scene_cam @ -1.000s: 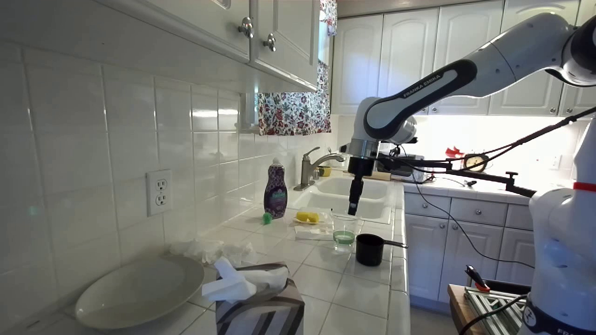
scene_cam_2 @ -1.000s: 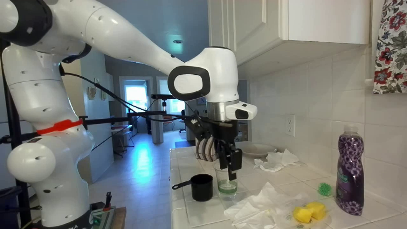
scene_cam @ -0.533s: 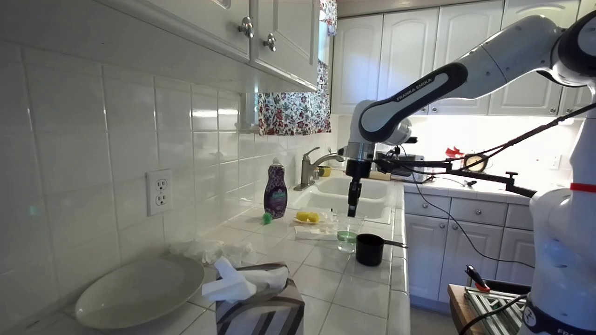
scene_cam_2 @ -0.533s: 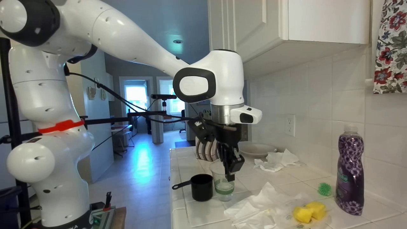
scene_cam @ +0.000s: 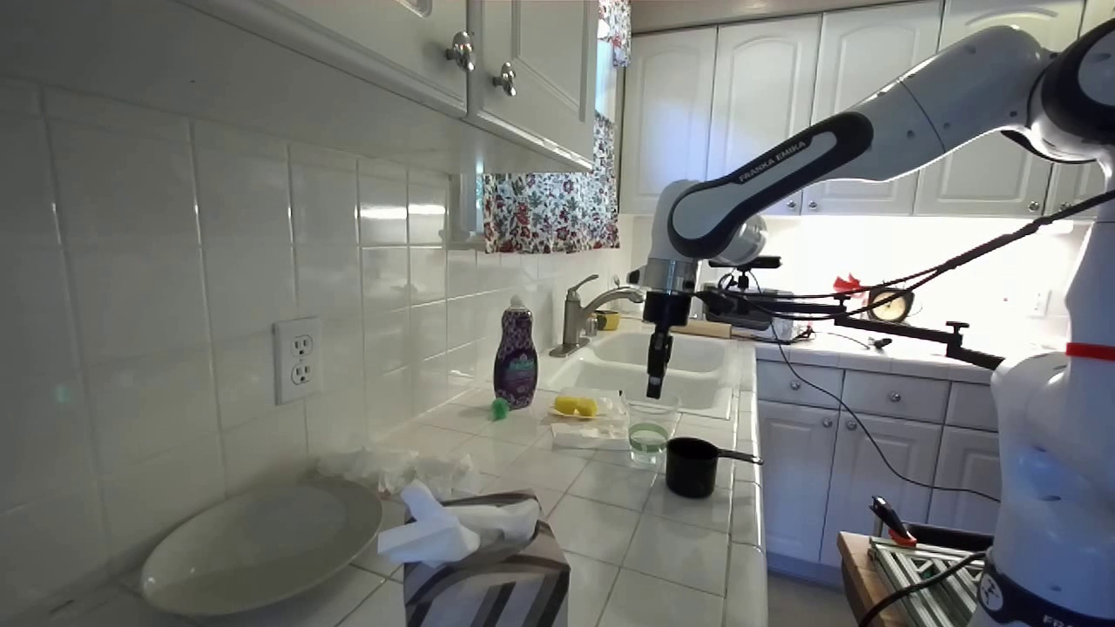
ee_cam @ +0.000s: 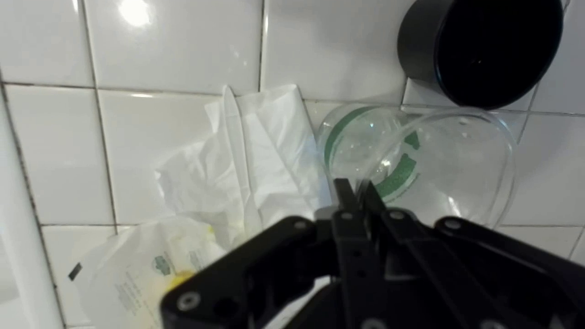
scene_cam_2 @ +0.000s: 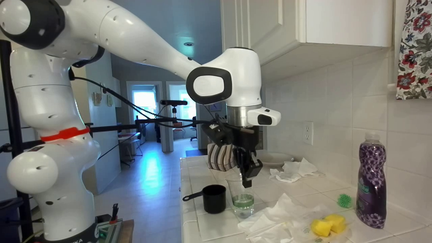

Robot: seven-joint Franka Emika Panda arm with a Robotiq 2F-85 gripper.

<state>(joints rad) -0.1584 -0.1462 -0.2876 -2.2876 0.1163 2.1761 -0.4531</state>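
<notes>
My gripper [ee_cam: 355,183] is shut on the near-side wall of a clear plastic cup [ee_cam: 397,178] with a green band, its rim passing between the fingertips. In the wrist view the cup is seen at a slant, its mouth to the right and its base to the left. Both exterior views show the gripper [scene_cam: 654,394] at the top of the cup [scene_cam_2: 243,201]; whether the base still touches the counter I cannot tell. Some clear liquid seems to sit at the bottom. Right beside the cup stands a black measuring cup [scene_cam_2: 214,199]. Crumpled white paper [ee_cam: 274,151] lies on the cup's other side.
Yellow sponge-like pieces [scene_cam_2: 327,225], a green spiky ball [scene_cam_2: 344,200] and a purple soap bottle [scene_cam: 516,361] sit toward the wall. A tissue box [scene_cam: 488,566] and grey plate [scene_cam: 261,549] stand farther along. Sink [scene_cam: 662,376] and faucet [scene_cam: 575,318] lie behind; cabinets hang overhead.
The jaws have closed onto the cup's wall. The gripper has moved slightly, and the cup has shifted with it. The measuring cup has not moved.
</notes>
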